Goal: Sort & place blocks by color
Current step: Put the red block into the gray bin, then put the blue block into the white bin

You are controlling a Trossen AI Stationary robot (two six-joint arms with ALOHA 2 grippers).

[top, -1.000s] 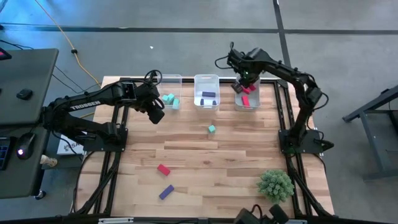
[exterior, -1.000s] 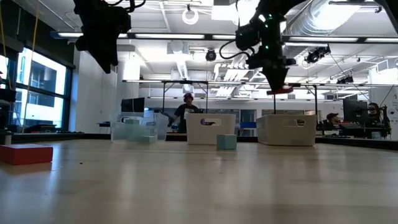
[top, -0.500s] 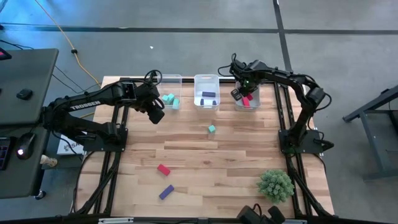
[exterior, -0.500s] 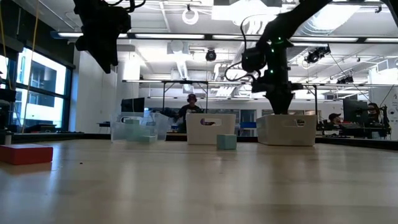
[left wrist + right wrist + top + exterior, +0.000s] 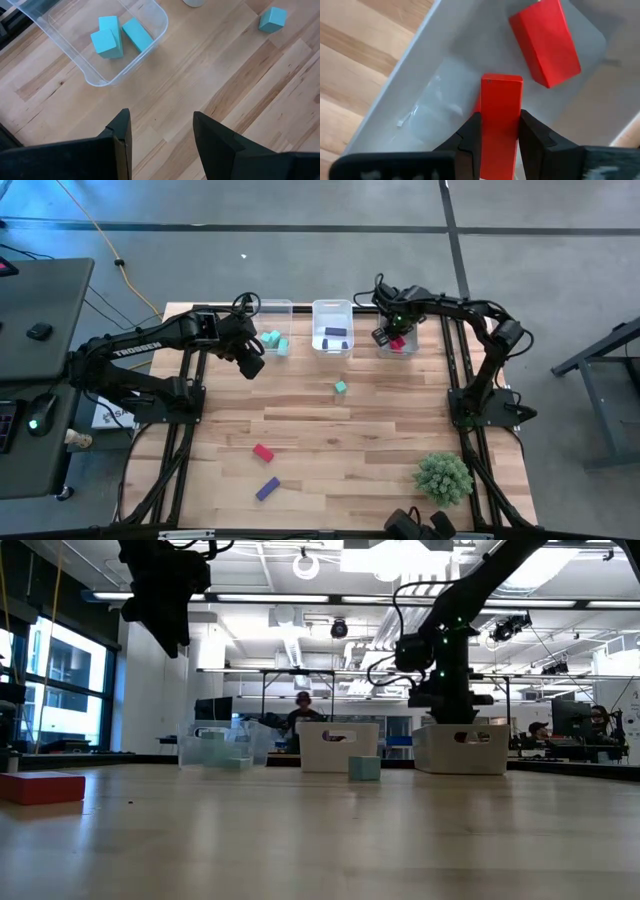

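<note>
Blocks first: a red bar (image 5: 501, 120) sits pinched between the fingers of the right gripper (image 5: 499, 137), which is down inside the right-hand clear bin (image 5: 410, 348) at the far edge of the table (image 5: 380, 430). Another red block (image 5: 545, 42) lies on that bin's floor just beyond the held one. From above you can only catch a bit of red next to the right gripper (image 5: 385, 335) in that bin.

Middle bin (image 5: 332, 310) has a purple block (image 5: 335, 332) in it. Left bin (image 5: 280, 308) holds teal blocks (image 5: 120, 36), three by the look of the left wrist camera, bunched together and touching.

Still loose on the wood: a small teal cube (image 5: 341, 387) a little in front of the middle bin, a red block (image 5: 263, 452) toward the near left, and a purple bar (image 5: 267, 489) just nearer than that, close by but not touching.

Left gripper (image 5: 161, 132) hangs above the table just beside the left bin, fingers partly open with nothing between them.

Spiky green plant ball (image 5: 443, 477) sits at the near right corner, well away from everything.
</note>
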